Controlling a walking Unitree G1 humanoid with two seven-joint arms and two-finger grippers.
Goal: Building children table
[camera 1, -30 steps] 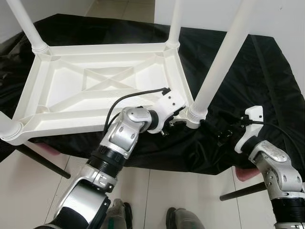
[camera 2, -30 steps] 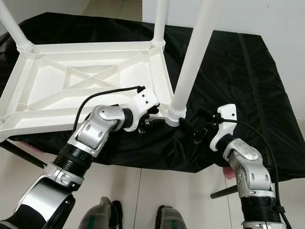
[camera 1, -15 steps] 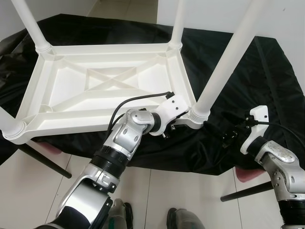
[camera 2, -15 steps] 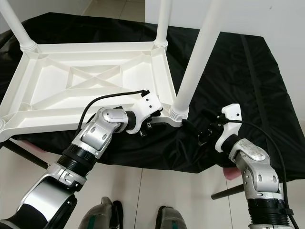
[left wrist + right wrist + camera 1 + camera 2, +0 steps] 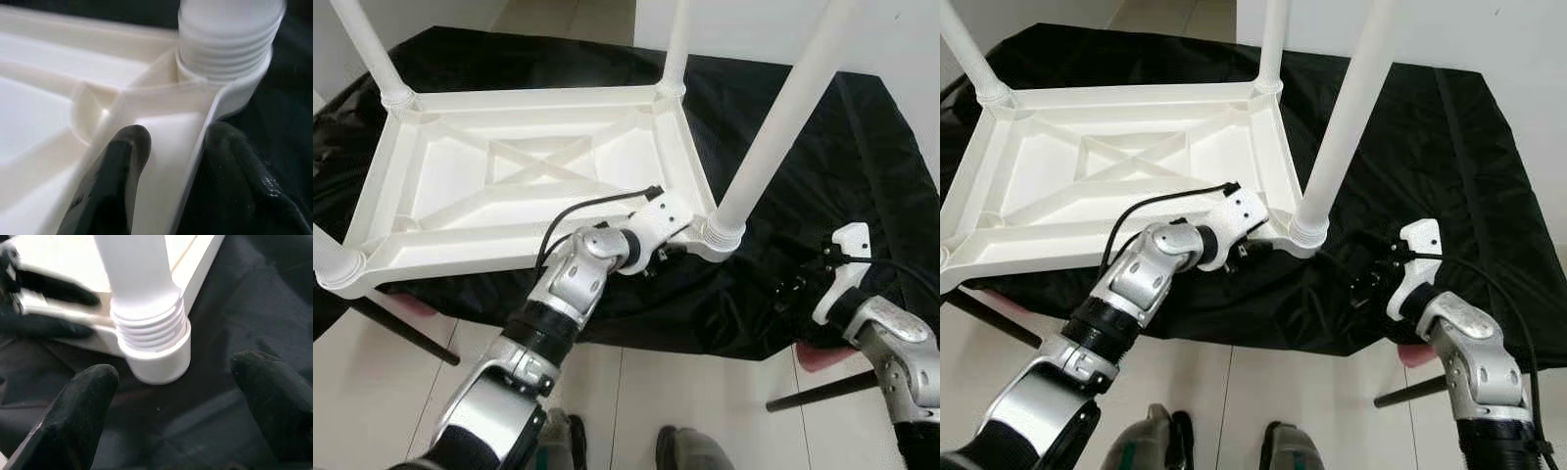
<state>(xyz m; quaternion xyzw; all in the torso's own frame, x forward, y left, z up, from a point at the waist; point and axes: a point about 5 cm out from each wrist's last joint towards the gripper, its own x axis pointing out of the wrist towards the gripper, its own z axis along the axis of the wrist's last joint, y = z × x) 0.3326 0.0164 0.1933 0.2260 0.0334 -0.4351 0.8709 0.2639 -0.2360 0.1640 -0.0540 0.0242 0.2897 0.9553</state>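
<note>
Head eyes look down; wrist views close on leg socket [image 5: 155, 352].

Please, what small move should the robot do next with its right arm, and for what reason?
Probably bring the right gripper forward and close it around the base of the near table leg. Its fingers are open and apart from the leg, over the black cloth, while the left gripper is open around the rim of the upturned table top beside that leg's socket.

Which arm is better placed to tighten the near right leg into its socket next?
Probably the right. The right end effector is open and faces the threaded leg, free to close on it. The left end effector is open around the tabletop's rim beside the socket.
</note>
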